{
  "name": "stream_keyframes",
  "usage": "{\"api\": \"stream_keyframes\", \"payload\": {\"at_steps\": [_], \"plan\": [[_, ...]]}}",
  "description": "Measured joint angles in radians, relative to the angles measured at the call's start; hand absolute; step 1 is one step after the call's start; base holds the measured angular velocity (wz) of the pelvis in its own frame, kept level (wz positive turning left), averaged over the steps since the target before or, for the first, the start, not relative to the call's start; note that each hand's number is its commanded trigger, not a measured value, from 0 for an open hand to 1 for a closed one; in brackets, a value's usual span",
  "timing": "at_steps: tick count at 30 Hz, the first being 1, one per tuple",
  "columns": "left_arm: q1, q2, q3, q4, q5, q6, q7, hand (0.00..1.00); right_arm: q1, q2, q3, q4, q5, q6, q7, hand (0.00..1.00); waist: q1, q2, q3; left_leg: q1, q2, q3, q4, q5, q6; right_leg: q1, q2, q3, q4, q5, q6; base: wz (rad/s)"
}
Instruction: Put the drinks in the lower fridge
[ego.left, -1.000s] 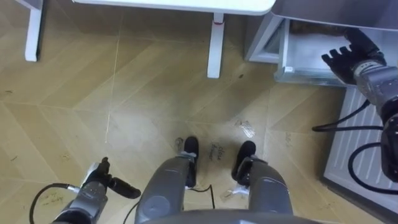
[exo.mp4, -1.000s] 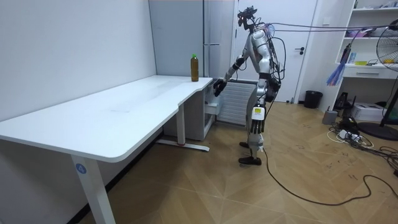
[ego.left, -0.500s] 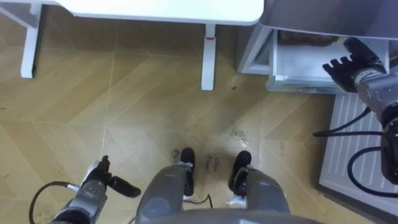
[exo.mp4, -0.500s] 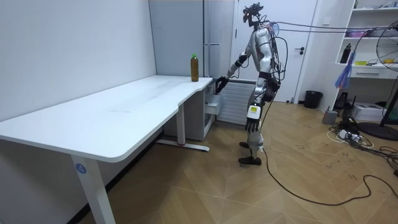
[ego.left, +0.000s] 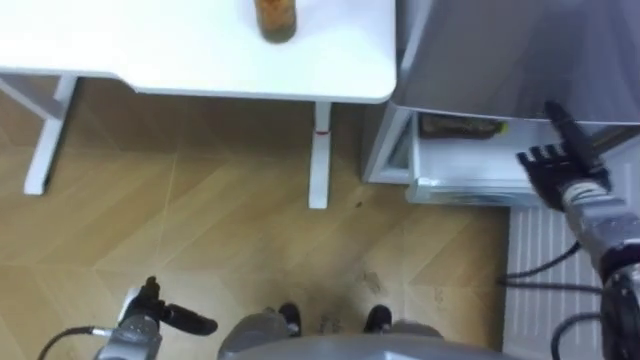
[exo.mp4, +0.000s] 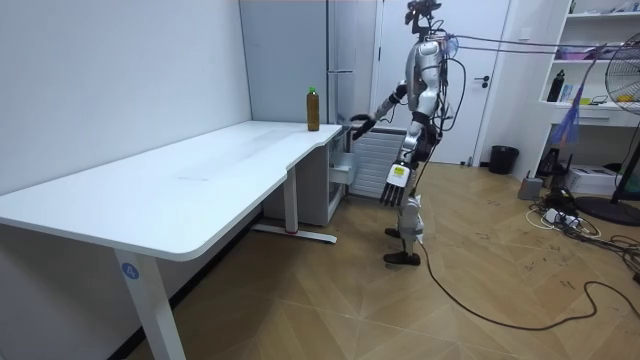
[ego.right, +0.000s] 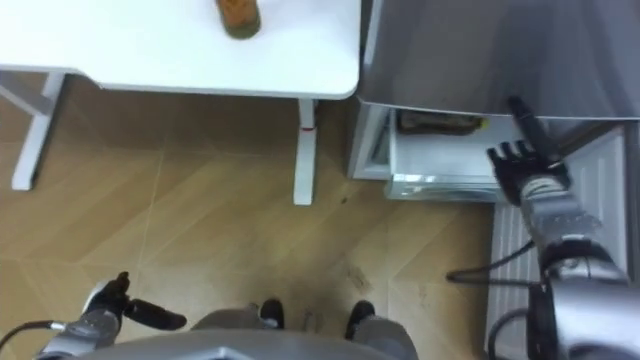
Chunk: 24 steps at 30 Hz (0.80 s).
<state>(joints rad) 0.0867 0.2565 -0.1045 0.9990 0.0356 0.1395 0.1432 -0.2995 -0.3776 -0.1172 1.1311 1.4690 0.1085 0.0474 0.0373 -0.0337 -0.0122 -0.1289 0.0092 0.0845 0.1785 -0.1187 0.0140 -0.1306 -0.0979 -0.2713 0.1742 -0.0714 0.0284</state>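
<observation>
Before open lower fridge (ego.left: 462, 158), right hand (ego.left: 553, 170) raised, fingers spread straight; left hand (ego.left: 150, 316) low, relaxed.

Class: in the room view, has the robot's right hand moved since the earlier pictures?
Yes. The right hand has risen, from below the bottle's base level to about its lower half.

**Change over last 1.0 s: torso raised, right hand lifted**

Straightened from a forward lean to near upright in front of the fridge (exo.mp4: 290, 50). Right hand (ego.left: 553, 168) lifted from level with the open lower compartment (ego.left: 465, 172) to about the height of the desk (exo.mp4: 200, 170) top. Head camera swung forward with the torso: more of the desk top, plus the bottle (ego.left: 276, 14), now inside the eye views.
</observation>
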Motion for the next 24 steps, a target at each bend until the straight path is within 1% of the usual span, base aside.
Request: {"api": "stream_keyframes", "payload": {"at_steps": [2, 3, 4, 5, 6, 8, 11, 12, 13, 14, 18, 19, 20, 24], "plan": [[0.016, -0.015, 0.028, -0.021, -0.003, -0.002, 0.000, 0.00, 0.079, 0.024, -0.003, -0.012, -0.001, -0.002, 0.029, 0.00, -0.007, -0.001, 0.0007, 0.041, 0.001, 0.000, -0.015, -0.006, -0.002, 0.038, 0.002, -0.001, -0.008, -0.007, 0.003, 0.00], [0.017, -0.018, 0.030, -0.021, -0.003, -0.004, 0.000, 0.00, 0.099, 0.029, -0.003, -0.013, -0.001, -0.002, 0.034, 0.00, -0.006, -0.001, 0.0014, 0.050, 0.001, 0.000, -0.015, -0.009, -0.003, 0.048, 0.002, -0.001, -0.008, -0.011, 0.004, 0.00], [0.020, -0.026, 0.041, -0.021, -0.001, -0.014, 0.000, 0.00, 0.135, 0.040, -0.003, -0.013, -0.008, -0.002, 0.041, 0.00, -0.005, 0.000, 0.0019, 0.070, 0.001, 0.001, -0.017, -0.014, -0.004, 0.065, 0.003, 0.000, -0.008, -0.016, 0.006, -0.04], [0.026, -0.035, 0.057, -0.021, -0.001, -0.021, 0.000, 0.00, 0.166, 0.047, -0.003, -0.013, -0.022, -0.003, 0.052, 0.00, -0.008, 0.003, 0.0055, 0.088, 0.002, 0.002, -0.022, -0.019, -0.005, 0.084, 0.004, 0.000, -0.012, -0.020, 0.008, -0.03], [0.030, -0.038, 0.061, -0.021, -0.001, -0.023, 0.000, 0.00, 0.182, 0.051, -0.003, -0.013, -0.024, -0.005, 0.058, 0.00, -0.009, 0.004, 0.0075, 0.093, 0.002, 0.002, -0.025, -0.022, -0.005, 0.092, 0.005, 0.000, -0.017, -0.022, 0.009, -0.05], [0.045, -0.046, 0.075, -0.038, -0.002, -0.026, 0.000, 0.00, 0.225, 0.069, -0.003, -0.013, -0.026, -0.012, 0.077, 0.00, -0.011, 0.004, 0.0085, 0.112, 0.005, 0.008, -0.029, -0.030, -0.006, 0.108, 0.010, 0.006, -0.024, -0.026, 0.011, -0.09], [0.042, -0.058, 0.083, -0.037, -0.004, -0.037, -0.001, 0.00, 0.256, 0.095, -0.001, -0.009, -0.040, -0.018, 0.101, 0.00, -0.016, 0.000, 0.0128, 0.131, 0.007, 0.009, -0.032, -0.035, -0.008, 0.122, 0.011, 0.005, -0.024, -0.032, 0.011, -0.02], [0.042, -0.059, 0.083, -0.037, -0.004, -0.039, -0.001, 0.00, 0.261, 0.101, -0.001, -0.008, -0.042, -0.021, 0.107, 0.00, -0.017, -0.001, 0.0149, 0.135, 0.007, 0.009, -0.032, -0.036, -0.009, 0.127, 0.012, 0.004, -0.025, -0.033, 0.012, 0.00], [0.043, -0.059, 0.084, -0.036, -0.004, -0.041, -0.002, 0.00, 0.274, 0.110, 0.000, -0.007, -0.055, -0.021, 0.114, 0.00, -0.019, -0.004, 0.0194, 0.143, 0.008, 0.008, -0.032, -0.040, -0.011, 0.140, 0.013, 0.003, -0.025, -0.038, 0.012, 0.04], [0.046, -0.059, 0.093, -0.036, -0.004, -0.043, -0.004, 0.00, 0.292, 0.119, -0.001, -0.007, -0.062, -0.021, 0.117, 0.00, -0.027, -0.007, 0.0222, 0.158, 0.009, 0.006, -0.033, -0.044, -0.012, 0.155, 0.014, 0.001, -0.025, -0.044, 0.012, 0.05], [0.088, -0.060, 0.109, -0.028, -0.003, -0.058, -0.004, 0.00, 0.343, 0.143, -0.004, 0.003, -0.087, -0.021, 0.119, 0.00, -0.033, -0.008, 0.0227, 0.205, 0.014, 0.007, -0.034, -0.063, -0.017, 0.199, 0.021, 0.007, -0.025, -0.059, 0.014, -0.05], [0.099, -0.064, 0.124, -0.021, -0.005, -0.059, -0.003, 0.00, 0.351, 0.147, -0.004, 0.026, -0.105, -0.021, 0.119, 0.00, -0.033, -0.009, 0.0211, 0.214, 0.016, 0.011, -0.034, -0.068, -0.019, 0.207, 0.023, 0.011, -0.025, -0.062, 0.014, -0.12], [0.104, -0.069, 0.144, -0.009, -0.004, -0.062, -0.002, 0.00, 0.352, 0.151, -0.003, 0.052, -0.141, -0.021, 0.117, 0.00, -0.030, -0.010, 0.0229, 0.227, 0.020, 0.018, -0.036, -0.072, -0.021, 0.214, 0.027, 0.019, -0.025, -0.062, 0.014, -0.16], [0.130, -0.068, 0.173, 0.005, -0.005, -0.059, 0.004, 0.00, 0.391, 0.173, 0.023, 0.092, -0.237, -0.019, 0.119, 0.00, -0.035, -0.011, 0.0204, 0.251, 0.032, 0.024, -0.035, -0.084, -0.028, 0.236, 0.039, 0.024, -0.025, -0.062, 0.014, -0.06]]}}
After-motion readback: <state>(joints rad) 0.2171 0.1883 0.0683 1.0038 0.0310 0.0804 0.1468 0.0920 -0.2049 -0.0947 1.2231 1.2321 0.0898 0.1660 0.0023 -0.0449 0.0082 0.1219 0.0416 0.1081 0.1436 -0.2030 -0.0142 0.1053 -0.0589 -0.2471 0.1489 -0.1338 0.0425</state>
